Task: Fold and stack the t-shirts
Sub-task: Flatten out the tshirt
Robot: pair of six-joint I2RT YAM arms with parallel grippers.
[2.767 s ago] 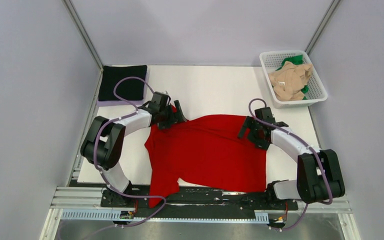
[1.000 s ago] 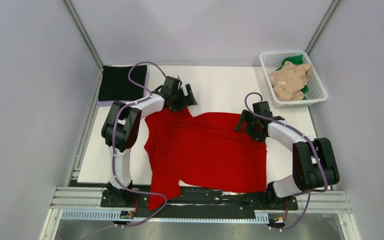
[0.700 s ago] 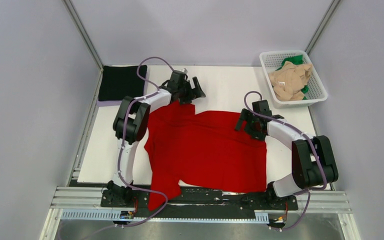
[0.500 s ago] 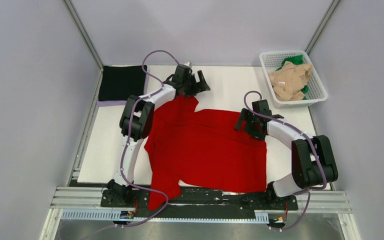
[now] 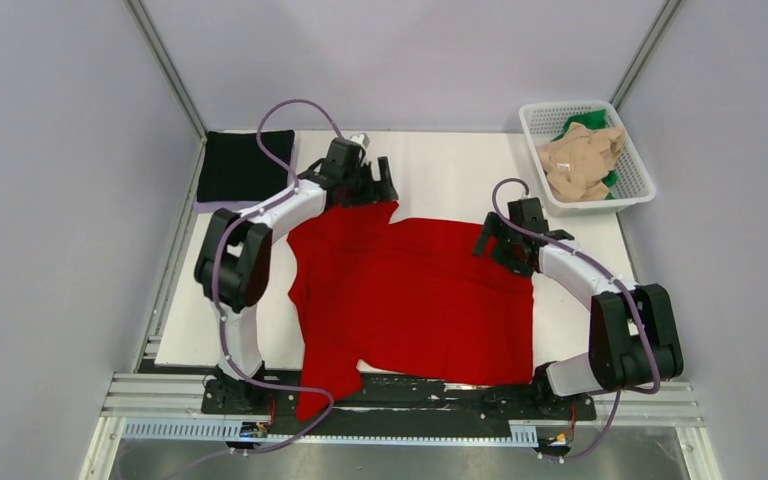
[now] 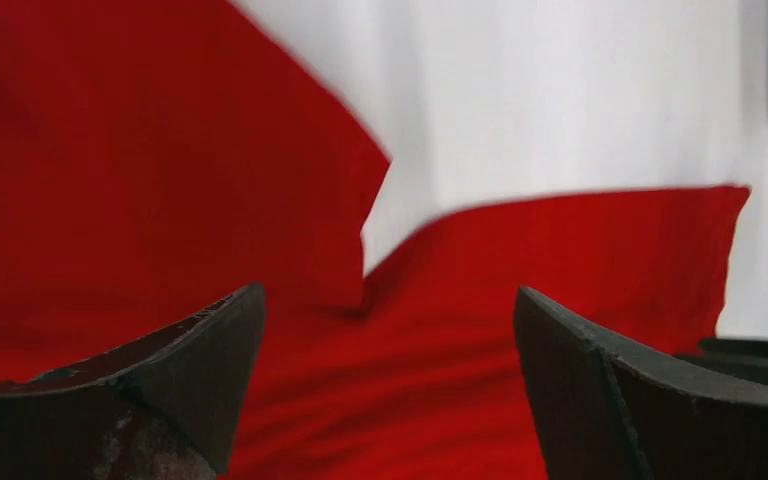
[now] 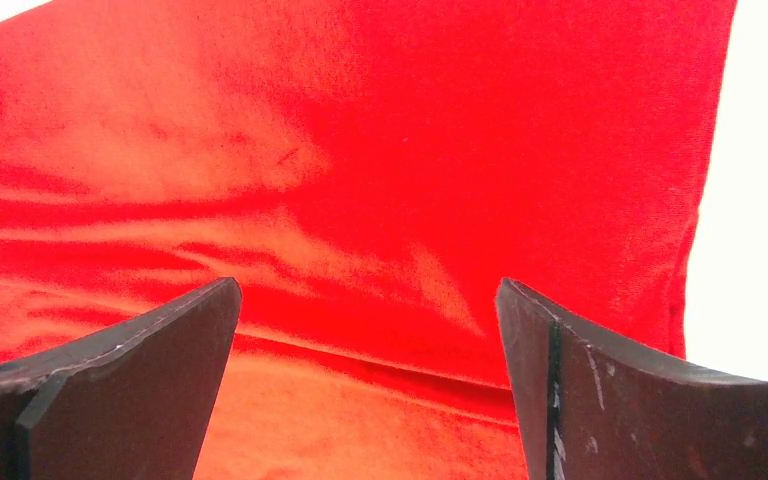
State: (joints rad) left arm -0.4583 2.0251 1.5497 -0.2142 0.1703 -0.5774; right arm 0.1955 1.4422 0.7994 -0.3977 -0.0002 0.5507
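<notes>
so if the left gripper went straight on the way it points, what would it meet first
The left gripper, open, aims at the red t-shirt, at the notch where sleeve meets body; nothing shows in between. How far off the cloth lies is unclear.

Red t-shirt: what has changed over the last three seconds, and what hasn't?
The left fingers dragged a sleeve of the red t-shirt toward the far side, spread it flat and let go; they now stand open above it. The right fingers, open over the shirt's far right corner, barely moved. The folded black t-shirt and the white basket stayed put.
</notes>
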